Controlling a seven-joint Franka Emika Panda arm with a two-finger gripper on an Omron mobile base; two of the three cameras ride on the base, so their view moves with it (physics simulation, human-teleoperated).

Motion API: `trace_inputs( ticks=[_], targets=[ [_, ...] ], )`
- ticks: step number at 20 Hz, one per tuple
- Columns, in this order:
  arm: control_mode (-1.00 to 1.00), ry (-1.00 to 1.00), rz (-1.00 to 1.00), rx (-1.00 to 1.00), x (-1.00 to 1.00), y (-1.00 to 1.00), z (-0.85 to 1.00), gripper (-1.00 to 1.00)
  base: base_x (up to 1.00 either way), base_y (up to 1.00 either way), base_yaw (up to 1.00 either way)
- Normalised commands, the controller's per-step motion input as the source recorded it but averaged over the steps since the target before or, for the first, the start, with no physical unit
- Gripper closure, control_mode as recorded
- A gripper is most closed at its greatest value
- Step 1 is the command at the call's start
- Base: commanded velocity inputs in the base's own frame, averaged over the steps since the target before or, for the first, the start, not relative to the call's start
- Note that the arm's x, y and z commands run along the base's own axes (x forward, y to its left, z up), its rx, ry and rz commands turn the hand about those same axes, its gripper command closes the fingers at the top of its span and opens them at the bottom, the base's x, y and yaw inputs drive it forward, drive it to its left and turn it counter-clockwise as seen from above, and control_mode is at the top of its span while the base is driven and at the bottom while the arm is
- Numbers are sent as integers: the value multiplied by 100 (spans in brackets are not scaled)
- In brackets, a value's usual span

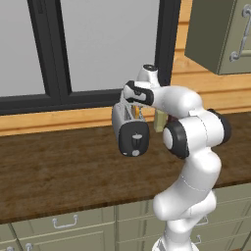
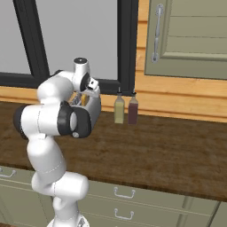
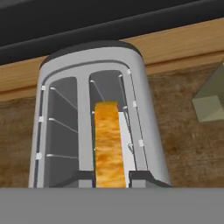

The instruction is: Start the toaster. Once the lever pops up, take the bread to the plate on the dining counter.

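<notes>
Left base view: jaws (image 1: pixel 136 113) lowered onto the top of the toaster (image 1: pixel 128 131), which stands on the wooden bench (image 1: pixel 59 171) below the window (image 1: pixel 88 49). Black end panel turned this way, with the round knob (image 1: pixel 136 141) low on it, underneath the jaws. Fingers dipped into the slot area, too small here to read the grip. Green-grey wall cabinet (image 1: pixel 218 34) well up and to the right of the jaws.

Right base view: jaws (image 2: pixel 82 100) mostly hidden behind the white arm, again at the toaster (image 2: pixel 92 106) top. Two bottles, one yellowish (image 2: pixel 119 109) and one dark red (image 2: pixel 132 111), standing on the bench (image 2: pixel 168 150) a little to the right of the jaws, touching or nearly so.

Hand view: looking straight down into the toaster (image 3: pixel 144 131). Bread (image 3: pixel 107 144) standing on edge in the right-hand slot, its golden-brown top edge running up from between the two dark fingertips (image 3: pixel 144 177). Jaws (image 3: pixel 110 178) clenched on the bread, one tip at each side of the slice. Left slot just beside the jaws.
</notes>
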Motion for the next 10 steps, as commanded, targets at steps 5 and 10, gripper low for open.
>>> trace_inputs(
  ticks=[5,10],
  targets=[
    [-100,-4,11,-11,-20,4,90,100,0,0,0],
    [-100,-8,14,-22,-45,13,71,100,0,0,0]
  ],
)
